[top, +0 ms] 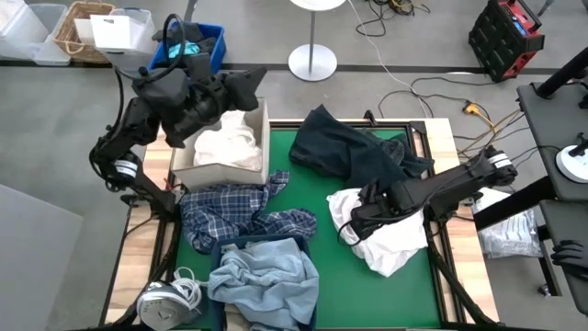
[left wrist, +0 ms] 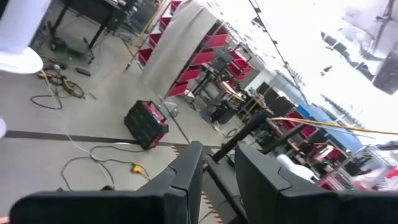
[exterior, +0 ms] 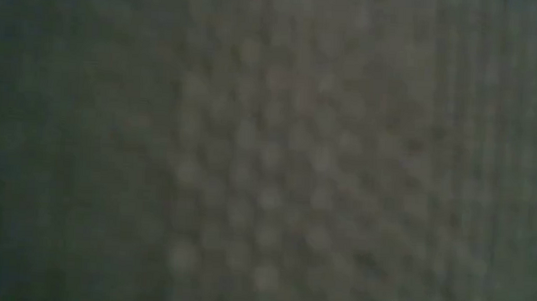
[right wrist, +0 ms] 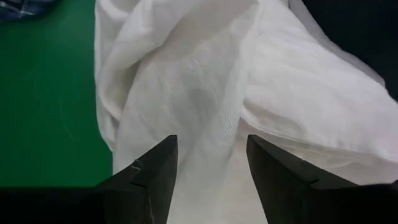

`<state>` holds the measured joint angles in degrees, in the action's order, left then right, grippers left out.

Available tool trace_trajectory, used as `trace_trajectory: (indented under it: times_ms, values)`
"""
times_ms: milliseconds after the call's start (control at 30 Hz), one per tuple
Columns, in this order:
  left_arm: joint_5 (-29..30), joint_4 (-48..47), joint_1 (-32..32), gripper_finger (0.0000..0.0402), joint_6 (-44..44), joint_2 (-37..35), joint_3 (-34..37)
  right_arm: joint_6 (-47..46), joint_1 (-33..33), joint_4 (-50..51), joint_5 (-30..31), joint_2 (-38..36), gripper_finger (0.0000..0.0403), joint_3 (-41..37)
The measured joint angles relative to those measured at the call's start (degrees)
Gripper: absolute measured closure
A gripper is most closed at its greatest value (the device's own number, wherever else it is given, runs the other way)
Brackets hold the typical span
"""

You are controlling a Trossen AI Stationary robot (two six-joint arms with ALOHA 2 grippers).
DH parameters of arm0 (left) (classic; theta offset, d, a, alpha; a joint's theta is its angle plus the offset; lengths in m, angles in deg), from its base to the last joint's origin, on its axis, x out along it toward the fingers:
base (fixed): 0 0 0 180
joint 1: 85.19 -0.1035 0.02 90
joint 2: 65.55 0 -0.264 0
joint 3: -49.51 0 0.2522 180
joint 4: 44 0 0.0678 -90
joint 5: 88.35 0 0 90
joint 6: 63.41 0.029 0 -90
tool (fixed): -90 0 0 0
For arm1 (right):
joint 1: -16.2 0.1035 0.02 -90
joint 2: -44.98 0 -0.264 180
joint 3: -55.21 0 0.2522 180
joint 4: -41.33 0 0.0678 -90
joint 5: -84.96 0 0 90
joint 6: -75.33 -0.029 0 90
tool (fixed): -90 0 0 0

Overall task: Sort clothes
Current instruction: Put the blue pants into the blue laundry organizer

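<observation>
The right gripper hangs low over the white shirt on the green mat, its two fingers spread with a fold of the cloth showing between them, nothing pinched. The dark navy piece lies just beyond that gripper, touching the shirt's far edge. Off to its side sprawls the blue-white plaid shirt, and nearer the table's front the light blue denim sits heaped in a blue bin.

The left gripper is lifted above the cardboard box, fingers parted and empty (pointing out at the room). More white clothing fills the box beneath it.
</observation>
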<state>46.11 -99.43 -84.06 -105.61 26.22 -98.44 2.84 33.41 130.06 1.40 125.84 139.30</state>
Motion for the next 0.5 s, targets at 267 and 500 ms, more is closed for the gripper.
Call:
trace_trajectory:
  times_ms: [267,500]
  values:
    - [-0.26,3.35,0.5,0.0326,-3.73,0.02,-0.04,-1.34,0.0,-0.36,-0.89,1.51,0.0206,0.0]
    - [-4.93,8.97,0.89,0.0326,-4.92,0.02,-0.06,-2.59,0.02,-0.41,-0.89,1.45,0.0204,0.21]
